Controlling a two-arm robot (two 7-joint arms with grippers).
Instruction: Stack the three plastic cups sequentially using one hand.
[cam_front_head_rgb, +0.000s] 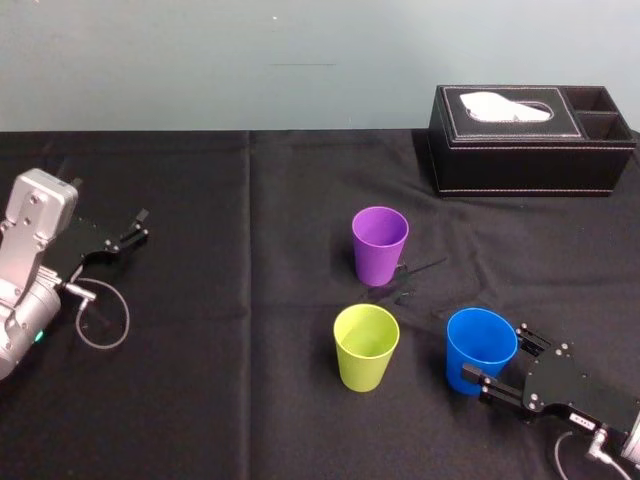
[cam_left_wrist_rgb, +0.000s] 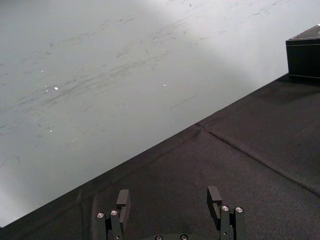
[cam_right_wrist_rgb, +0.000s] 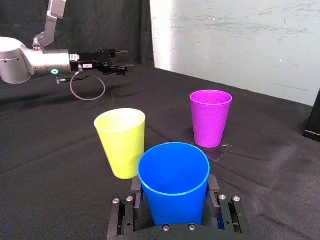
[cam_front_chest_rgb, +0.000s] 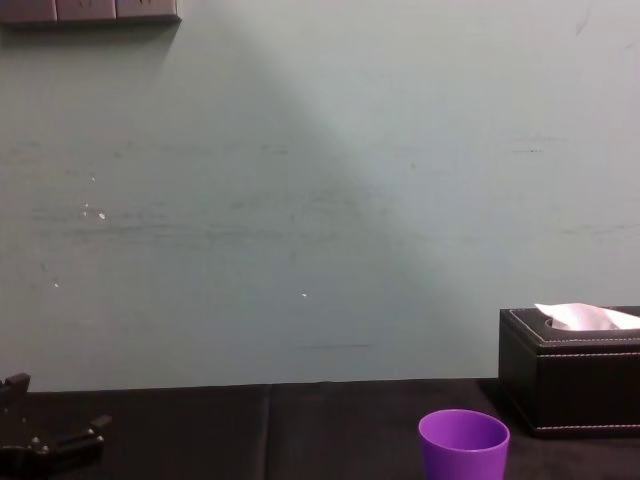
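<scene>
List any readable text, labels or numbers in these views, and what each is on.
Nothing legible.
On the right hand, a small white label: too small to read.
On the left hand, a white tag: too small to read.
On the purple cup, yellow-green cup, blue cup, tissue box: no print.

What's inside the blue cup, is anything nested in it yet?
Nothing nested: the blue cup shows bare blue inner walls; its floor is hidden by the near rim. The jaws of the right gripper flank it outside. The left gripper sits parked far left.
</scene>
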